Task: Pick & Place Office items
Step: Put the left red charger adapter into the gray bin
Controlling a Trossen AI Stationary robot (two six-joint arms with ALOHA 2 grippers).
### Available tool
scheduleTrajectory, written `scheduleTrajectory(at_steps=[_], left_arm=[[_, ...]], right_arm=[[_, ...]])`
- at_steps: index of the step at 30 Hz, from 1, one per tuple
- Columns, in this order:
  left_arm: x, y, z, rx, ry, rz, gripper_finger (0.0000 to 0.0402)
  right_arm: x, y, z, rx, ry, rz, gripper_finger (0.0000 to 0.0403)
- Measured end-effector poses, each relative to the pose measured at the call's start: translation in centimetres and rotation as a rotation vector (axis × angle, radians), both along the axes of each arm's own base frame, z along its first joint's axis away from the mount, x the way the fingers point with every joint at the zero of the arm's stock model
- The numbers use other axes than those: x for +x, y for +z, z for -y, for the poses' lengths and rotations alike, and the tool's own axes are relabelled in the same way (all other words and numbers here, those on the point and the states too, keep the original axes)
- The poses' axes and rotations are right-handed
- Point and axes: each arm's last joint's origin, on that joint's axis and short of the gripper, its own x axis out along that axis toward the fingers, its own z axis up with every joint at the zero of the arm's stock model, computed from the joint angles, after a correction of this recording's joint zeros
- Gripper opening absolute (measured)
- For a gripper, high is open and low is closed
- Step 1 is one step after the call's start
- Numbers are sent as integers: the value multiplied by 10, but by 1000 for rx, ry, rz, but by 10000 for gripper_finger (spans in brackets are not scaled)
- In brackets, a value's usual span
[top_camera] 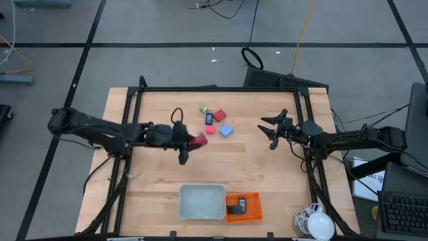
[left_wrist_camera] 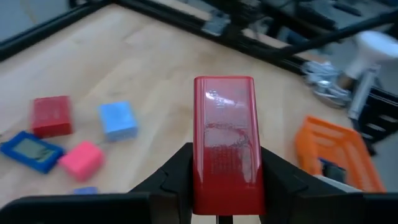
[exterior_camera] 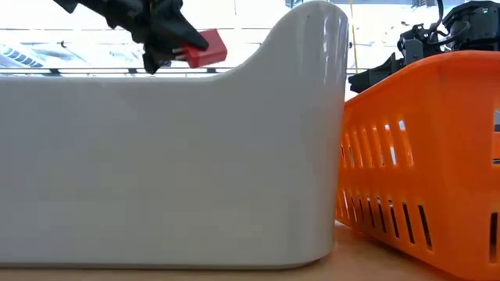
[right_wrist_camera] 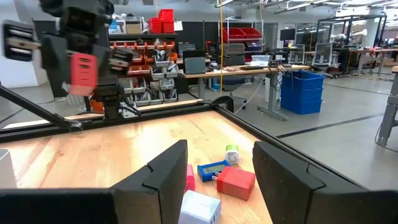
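My left gripper (top_camera: 194,142) is shut on a red block (left_wrist_camera: 224,143) above the middle of the table; it also shows in the low view (exterior_camera: 205,48). On the wood beyond it lie a red block (top_camera: 219,115), a light blue block (top_camera: 226,130), a pink block (top_camera: 210,130), a small green piece (top_camera: 202,108) and a white-blue piece (top_camera: 209,118). My right gripper (top_camera: 271,130) is open and empty to the right of these pieces, above the table. Two black flat pieces (top_camera: 235,209) lie in the orange mesh basket (top_camera: 254,207). My left gripper pinches the red block by its two long sides (left_wrist_camera: 198,180) between its two fingers (left_wrist_camera: 174,177), at the end nearest the wrist. The fingers come from the table's left and lie along the block, whose free end sticks out ahead of them. The block is lifted clear of the table.
A grey tray (top_camera: 201,213) stands at the near edge, with the orange mesh basket right beside it on the right. A black frame (top_camera: 221,89) runs round the table. A white lamp-like thing and cables (top_camera: 317,224) lie at the near right corner.
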Motion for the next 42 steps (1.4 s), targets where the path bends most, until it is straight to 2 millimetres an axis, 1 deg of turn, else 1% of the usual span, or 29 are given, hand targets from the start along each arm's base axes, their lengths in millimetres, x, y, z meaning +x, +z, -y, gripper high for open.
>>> scheduleTrajectory(at_steps=[5, 10, 15, 22, 26, 30, 32, 36, 42], left_arm=[[-1, 7, 26, -28, -95, 73, 121], [-5, 12, 49, -16, -139, 137, 138], [-11, 19, 71, -47, -187, 213, 121], [-17, 22, 103, -69, -293, 300, 122], [-16, 12, 122, -54, -354, 286, 137], [-12, -3, 134, -26, -390, 232, 129], [-10, -11, 138, -16, -398, 207, 122], [-6, -23, 142, 2, -409, 160, 122], [0, -40, 146, 4, -401, 102, 151]], right_arm=[[0, 0, 0, 0, 0, 0, 171], [0, 0, 0, 0, 0, -1, 171], [0, 0, 0, 0, 0, -1, 171], [0, 0, 0, 0, 0, -1, 171], [0, 0, 0, 0, 0, -1, 171], [0, 0, 0, 0, 0, -2, 171], [0, 0, 0, 0, 0, -1, 171], [0, 0, 0, 0, 0, -1, 171], [0, 0, 0, 0, 0, -1, 171]])
